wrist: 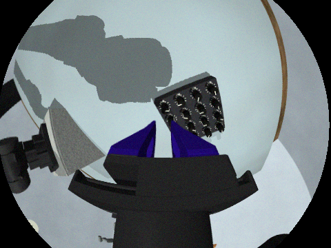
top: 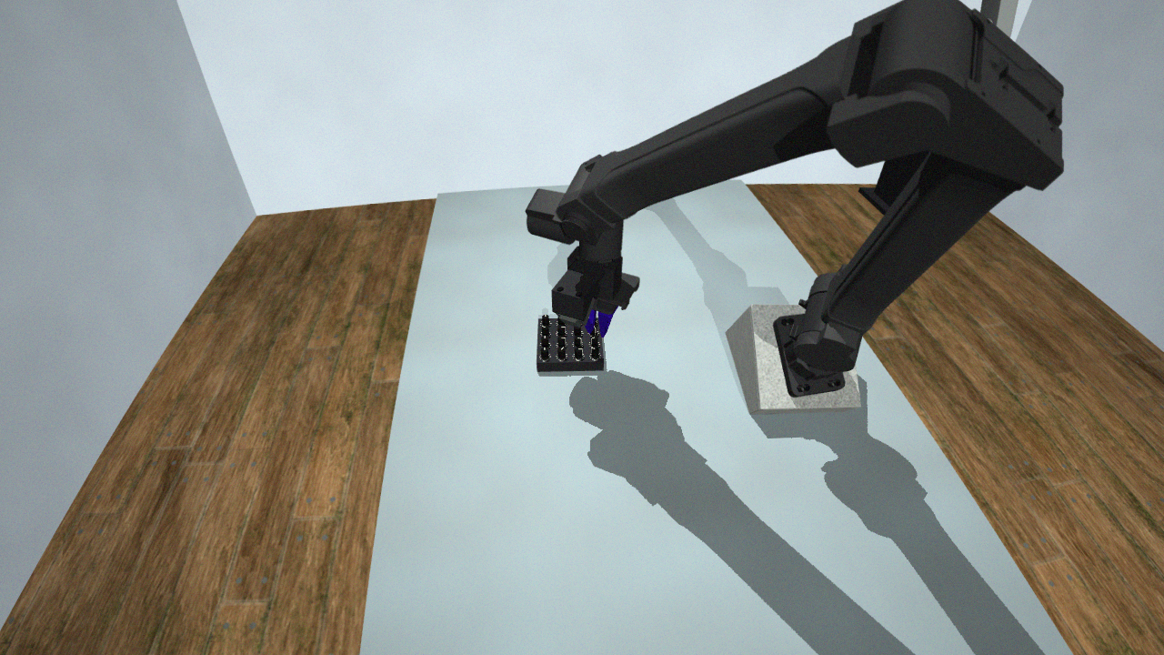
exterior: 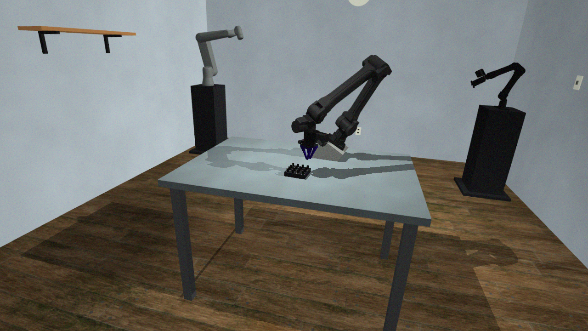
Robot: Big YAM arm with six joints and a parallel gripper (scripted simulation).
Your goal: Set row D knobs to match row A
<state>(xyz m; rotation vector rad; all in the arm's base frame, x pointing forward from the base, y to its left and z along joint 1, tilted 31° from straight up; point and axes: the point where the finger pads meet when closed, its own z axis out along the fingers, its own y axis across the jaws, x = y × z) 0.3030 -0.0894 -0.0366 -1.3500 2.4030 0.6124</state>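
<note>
The black knob box (top: 569, 348) (exterior: 296, 171) (wrist: 193, 107) stands on its feet on the grey table (top: 488, 505) (exterior: 370, 189). Its knobs show their white lines, but are too small for me to read any names. My gripper (top: 601, 330) (exterior: 308, 156) (wrist: 163, 125) has blue fingers. It hangs a little above the box, over the corner nearest the arm's base. The fingers stand slightly apart with a narrow gap, and nothing is between them. In the wrist view the box lies just beyond and to the right of the fingertips.
The arm's base sits on a grey stone block (top: 752, 334) (exterior: 329, 153) (wrist: 69, 142) on the table beside the box. Two other arms on black pedestals (exterior: 208, 115) (exterior: 491, 152) stand on the floor behind the table.
</note>
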